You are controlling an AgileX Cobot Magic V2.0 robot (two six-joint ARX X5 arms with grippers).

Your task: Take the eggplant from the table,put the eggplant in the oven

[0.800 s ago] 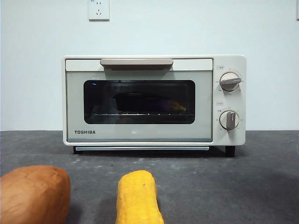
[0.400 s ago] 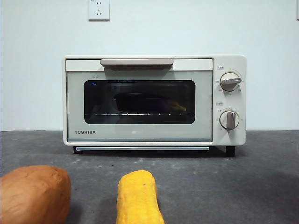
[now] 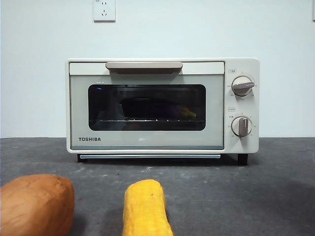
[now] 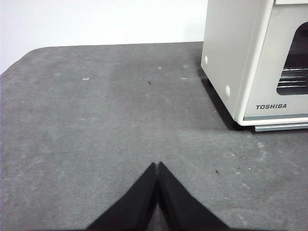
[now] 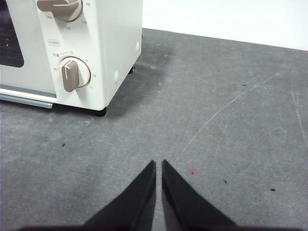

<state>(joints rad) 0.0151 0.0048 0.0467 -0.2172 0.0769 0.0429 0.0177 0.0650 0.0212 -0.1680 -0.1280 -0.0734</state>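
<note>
The cream-white oven point(image 3: 162, 105) stands on the dark grey table point(image 3: 236, 191) with its glass door closed. Behind the glass the dark eggplant point(image 3: 152, 107) lies on the wire rack, dim but visible. My left gripper point(image 4: 157, 166) hovers shut over bare table to the left of the oven point(image 4: 250, 57), holding nothing. To the right of the oven point(image 5: 86, 48), my right gripper point(image 5: 159, 164) is also shut and empty above the table. Neither gripper shows in the front view.
An orange-brown sweet potato point(image 3: 35, 204) lies at the front left, and a yellow corn cob point(image 3: 145, 209) beside it at the front centre. A white wall with a socket point(image 3: 104, 10) is behind the oven.
</note>
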